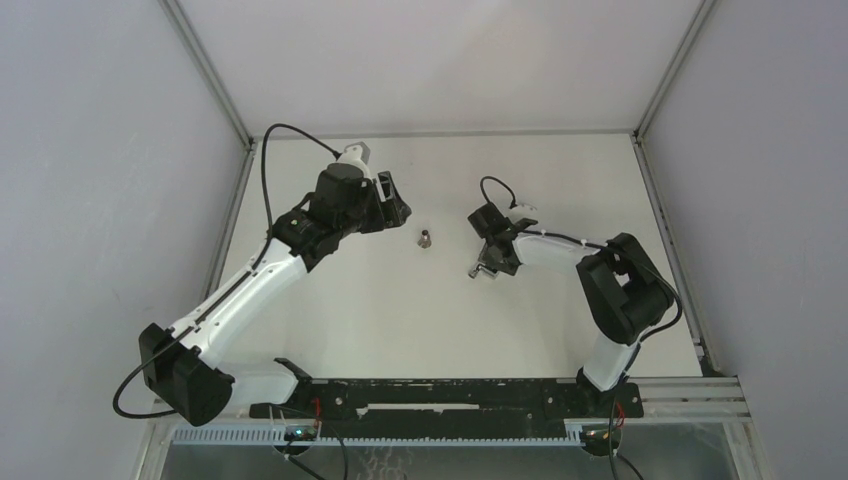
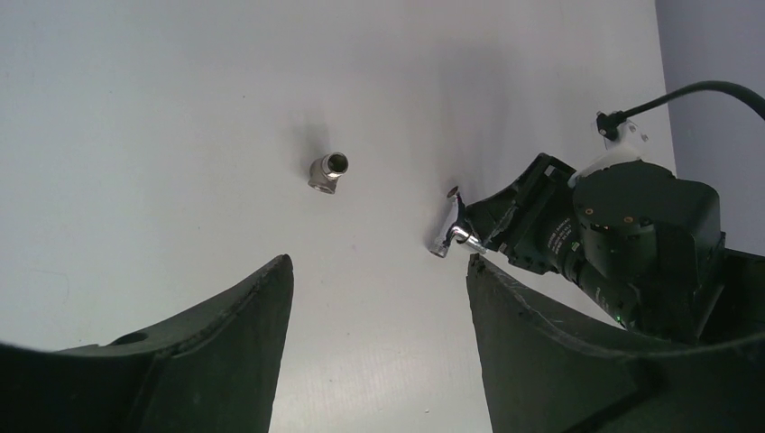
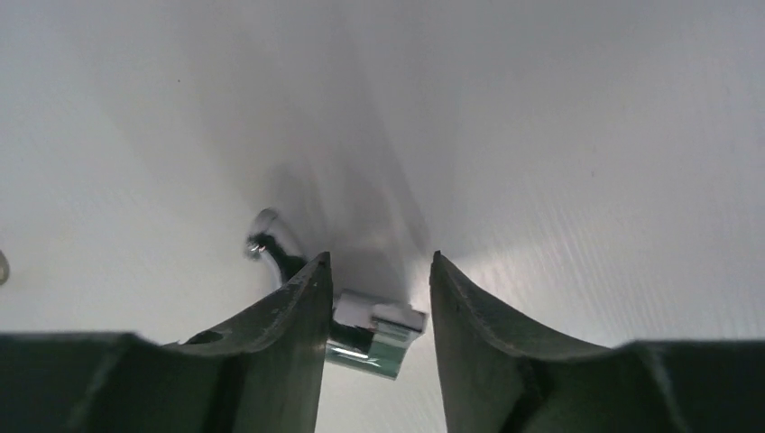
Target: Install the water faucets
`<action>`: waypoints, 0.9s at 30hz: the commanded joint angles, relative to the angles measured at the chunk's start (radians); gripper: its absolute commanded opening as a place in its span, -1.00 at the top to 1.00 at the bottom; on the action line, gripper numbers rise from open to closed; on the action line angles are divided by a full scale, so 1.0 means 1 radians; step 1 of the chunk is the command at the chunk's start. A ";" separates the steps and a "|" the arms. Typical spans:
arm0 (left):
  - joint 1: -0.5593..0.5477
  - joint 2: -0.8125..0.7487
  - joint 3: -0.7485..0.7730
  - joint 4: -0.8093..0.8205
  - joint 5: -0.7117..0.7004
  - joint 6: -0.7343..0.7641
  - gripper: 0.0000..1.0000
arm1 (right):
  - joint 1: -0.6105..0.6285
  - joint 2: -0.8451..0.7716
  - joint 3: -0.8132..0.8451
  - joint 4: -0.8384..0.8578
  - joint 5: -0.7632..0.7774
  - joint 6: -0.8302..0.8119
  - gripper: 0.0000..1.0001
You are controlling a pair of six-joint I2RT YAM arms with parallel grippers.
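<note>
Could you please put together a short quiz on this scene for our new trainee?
1. True or false: the left gripper holds the stub.
2. Where does the tap lie? A) between the fingers of the right gripper; B) on top of the stub; C) in the left gripper.
3. In one word: are the stub and the tap joined or apart?

Key:
1. False. It is open and empty, and the stub lies on its own ahead of it.
2. A.
3. Apart.
</note>
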 commanded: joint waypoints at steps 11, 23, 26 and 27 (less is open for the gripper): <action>-0.001 0.014 -0.005 0.011 0.060 -0.009 -0.47 | 0.022 -0.093 -0.028 0.041 0.029 -0.054 0.89; 0.013 0.044 -0.104 0.128 0.621 0.071 -0.52 | 0.016 -0.420 -0.201 0.342 -0.342 -0.584 1.00; 0.011 0.068 -0.146 0.251 0.801 0.011 -0.58 | 0.011 -0.521 -0.231 0.388 -0.469 -0.644 1.00; 0.009 0.079 -0.154 0.280 0.835 -0.001 -0.58 | 0.006 -0.544 -0.234 0.390 -0.492 -0.644 1.00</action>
